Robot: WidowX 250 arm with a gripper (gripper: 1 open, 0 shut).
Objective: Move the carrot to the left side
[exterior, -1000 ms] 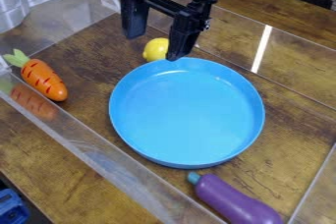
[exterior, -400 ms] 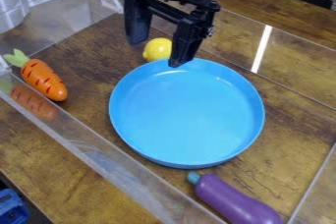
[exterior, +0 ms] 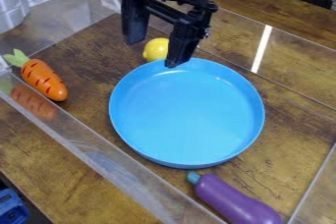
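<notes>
The small orange carrot (exterior: 41, 79) with dark grooves and a green top lies on the wooden table at the far left, next to the clear wall. My gripper (exterior: 153, 44) hangs open and empty above the back of the table, its two black fingers straddling the yellow round fruit (exterior: 156, 49). It is well to the right of the carrot and apart from it.
A large blue plate (exterior: 187, 110) fills the middle of the table. A purple eggplant (exterior: 234, 200) lies at the front right. Clear plastic walls (exterior: 79, 149) run along the front left and the right side.
The gripper has shifted very slightly; the carrot, plate, fruit and eggplant have not moved.
</notes>
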